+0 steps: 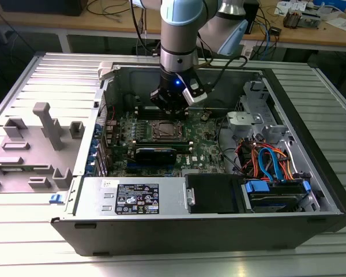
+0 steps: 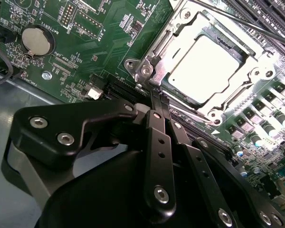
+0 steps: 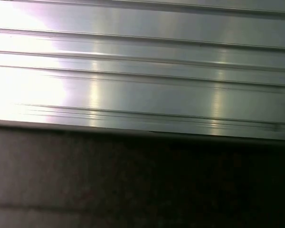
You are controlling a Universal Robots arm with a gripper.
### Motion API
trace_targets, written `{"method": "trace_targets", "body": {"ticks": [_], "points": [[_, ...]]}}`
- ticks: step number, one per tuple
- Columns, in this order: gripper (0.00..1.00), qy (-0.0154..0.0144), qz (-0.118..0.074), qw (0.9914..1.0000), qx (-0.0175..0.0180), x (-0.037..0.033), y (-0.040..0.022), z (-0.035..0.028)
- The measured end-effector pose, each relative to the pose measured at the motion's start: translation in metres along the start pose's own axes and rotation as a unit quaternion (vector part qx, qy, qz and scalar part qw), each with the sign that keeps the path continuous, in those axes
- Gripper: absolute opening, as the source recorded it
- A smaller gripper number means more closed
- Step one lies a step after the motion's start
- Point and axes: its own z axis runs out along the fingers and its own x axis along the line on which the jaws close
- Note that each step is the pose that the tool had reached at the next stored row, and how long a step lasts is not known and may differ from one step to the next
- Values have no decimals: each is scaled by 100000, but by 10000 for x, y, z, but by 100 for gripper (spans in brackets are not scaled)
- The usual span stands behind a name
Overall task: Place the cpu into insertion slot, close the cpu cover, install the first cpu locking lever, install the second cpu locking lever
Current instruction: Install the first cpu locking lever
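Shiny metal cpu (image 2: 206, 69), matt pincer (image 2: 157, 97)

Gripper (image 2: 157, 97) fingertips pressed together, hiding the near corner of the cpu cover (image 2: 256, 76); cpu (image 2: 206, 66) glared white, surface detail unreadable; locking levers indistinct in exterior view.

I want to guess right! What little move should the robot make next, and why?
Probably a small push down and sideways on the locking lever. The cpu already sits in the insertion slot under the closed cpu cover, and the shut gripper hangs at the frame's edge.
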Motion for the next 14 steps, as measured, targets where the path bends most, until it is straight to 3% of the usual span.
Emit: {"method": "trace_targets", "body": {"ticks": [10,14], "points": [[11,29,-1,100000,206,1,-3,47],[11,-11,-1,100000,148,-1,0,9]]}}
